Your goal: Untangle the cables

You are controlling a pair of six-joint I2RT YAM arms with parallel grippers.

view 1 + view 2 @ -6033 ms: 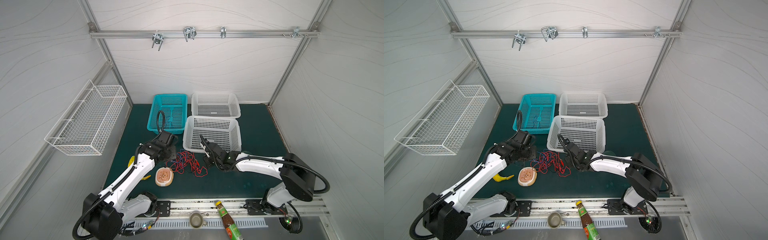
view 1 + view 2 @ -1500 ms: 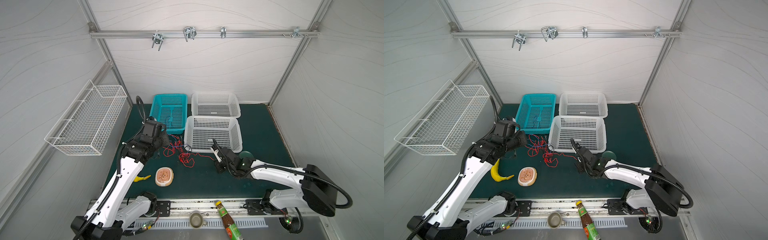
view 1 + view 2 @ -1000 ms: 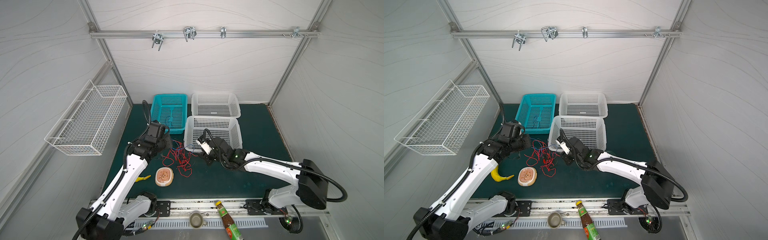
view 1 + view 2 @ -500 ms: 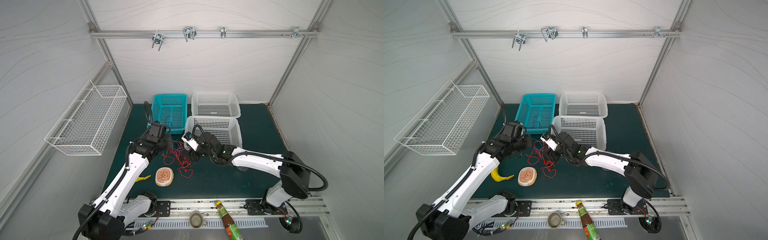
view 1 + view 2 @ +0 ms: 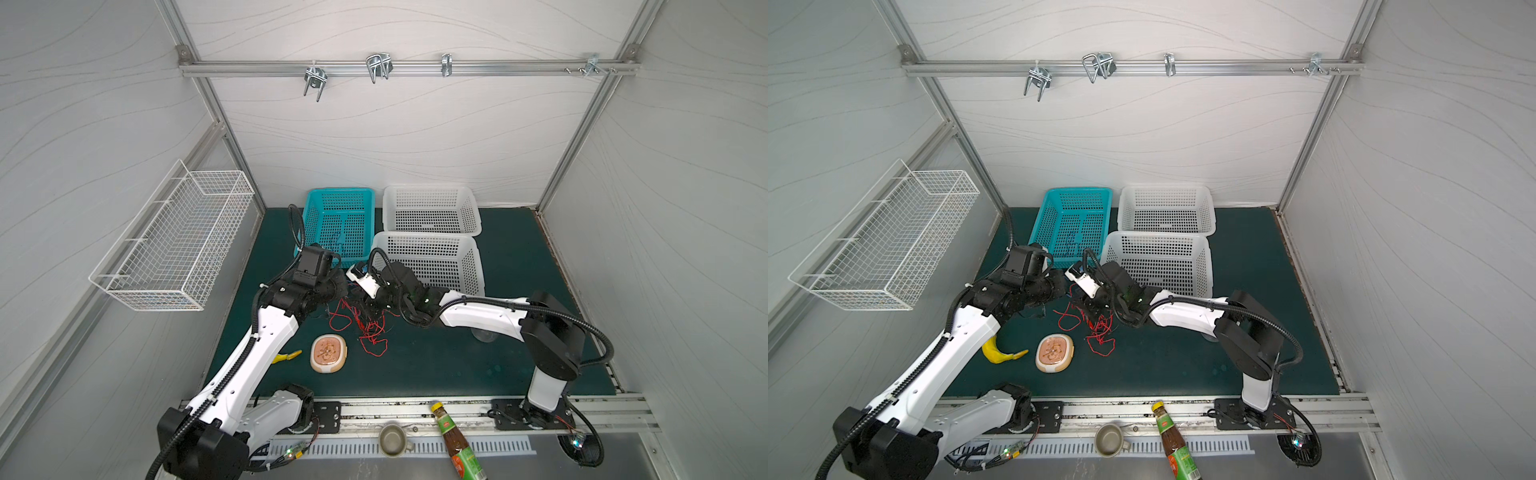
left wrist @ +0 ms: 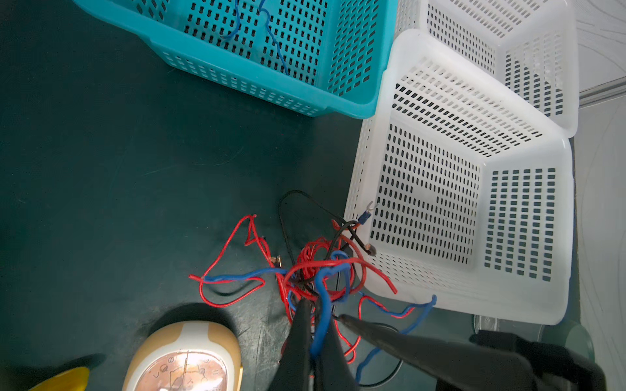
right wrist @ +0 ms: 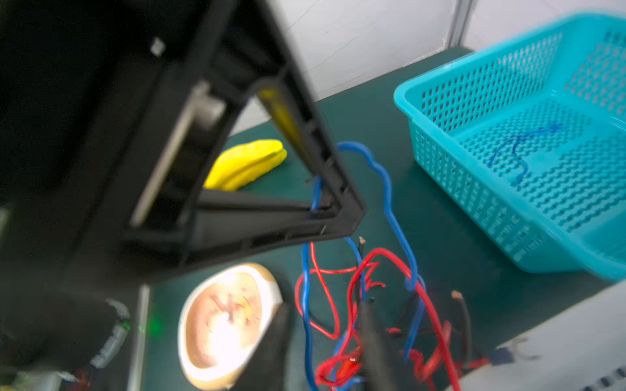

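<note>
The left end effector [image 6: 316, 315] was pinched shut on one blue strand of the cables [image 6: 311, 267] — the tangle trailed from its tips to the bench [image 6: 118, 152]. The right end effector [image 7: 325, 311] straddled neighbouring strands — grip unclear.

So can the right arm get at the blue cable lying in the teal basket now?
Probably yes: the blue cable lies uncovered in the open teal basket, close by the right gripper. The left gripper, shut on the tangle alongside, may crowd the way.
</note>
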